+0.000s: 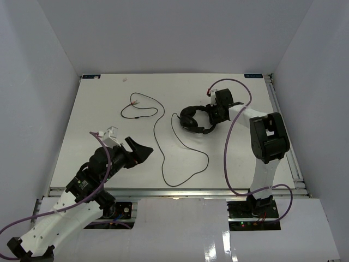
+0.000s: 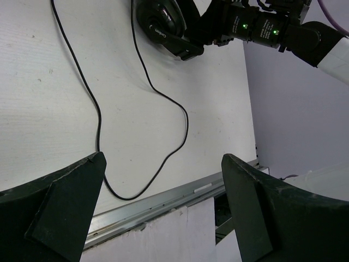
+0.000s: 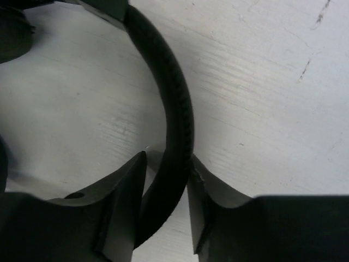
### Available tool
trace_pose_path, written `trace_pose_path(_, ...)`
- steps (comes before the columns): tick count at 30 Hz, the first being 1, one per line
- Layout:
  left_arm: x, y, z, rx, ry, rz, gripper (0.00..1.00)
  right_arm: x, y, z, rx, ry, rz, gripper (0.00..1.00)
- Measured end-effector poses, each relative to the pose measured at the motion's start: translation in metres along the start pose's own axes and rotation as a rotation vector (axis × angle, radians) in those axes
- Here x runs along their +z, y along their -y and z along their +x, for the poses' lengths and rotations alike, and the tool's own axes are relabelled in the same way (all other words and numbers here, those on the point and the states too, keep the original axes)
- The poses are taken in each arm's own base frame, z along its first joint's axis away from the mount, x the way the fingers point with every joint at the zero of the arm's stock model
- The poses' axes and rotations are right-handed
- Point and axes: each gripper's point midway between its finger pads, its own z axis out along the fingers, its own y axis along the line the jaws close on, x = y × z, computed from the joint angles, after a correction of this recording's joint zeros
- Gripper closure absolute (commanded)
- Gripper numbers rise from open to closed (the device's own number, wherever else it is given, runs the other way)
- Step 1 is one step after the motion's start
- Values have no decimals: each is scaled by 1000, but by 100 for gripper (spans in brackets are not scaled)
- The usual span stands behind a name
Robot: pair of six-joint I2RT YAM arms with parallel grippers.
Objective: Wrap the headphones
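Table inventory, as seen on my remote feed:

1. Table (image 1: 103, 136): white, rectangular, matte, lightly scuffed. A metal rail (image 1: 180, 191) runs along the near edge.
2. Headphones (image 1: 194, 120): black, lying right of centre toward the far side. The earcups point left and the headband arcs to the right.
3. Cord (image 2: 98, 125): thin and black, lying loose on the surface. It runs from the headphones down near the rail, then back up to the far left, where it ends in a small curl. I can't make out the plug.

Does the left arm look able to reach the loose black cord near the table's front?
Probably yes: the left hand is open and the cord loops on the table just ahead of it, with nothing lying between them.
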Motion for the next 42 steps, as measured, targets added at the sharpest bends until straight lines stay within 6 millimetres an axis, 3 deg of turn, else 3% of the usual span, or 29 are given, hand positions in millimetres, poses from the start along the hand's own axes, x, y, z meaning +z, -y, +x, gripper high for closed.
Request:
trace_pose_path(5, 4, -3, 6, 1, -21, 2, 2, 4, 7, 2, 55, 0, -3, 77)
trace_pose_path(11, 25, -7, 28, 41, -113, 6, 2, 5, 9, 1, 98, 9, -21, 92)
trace_pose_path(20, 72, -12, 64, 222, -241, 107, 2, 1, 9, -2, 125, 24, -65, 92)
trace_pose_path(24, 90, -20, 77, 301, -270, 144, 2, -35, 9, -11, 86, 83, -58, 92)
trace_pose_path(29, 118, -21, 84, 351, -260, 182, 2, -106, 8, -63, 41, 292, -50, 92)
trace_pose_path(32, 138, -25, 88, 355, -263, 177, 3, -136, 3, -80, 31, 382, -65, 92)
trace_pose_path(38, 177, -5, 78, 362, -186, 240, 5, -145, -7, -73, 44, 379, -112, 92)
trace_pose_path(42, 179, 27, 70, 379, -112, 353, 6, -153, -9, -70, 53, 379, -114, 92)
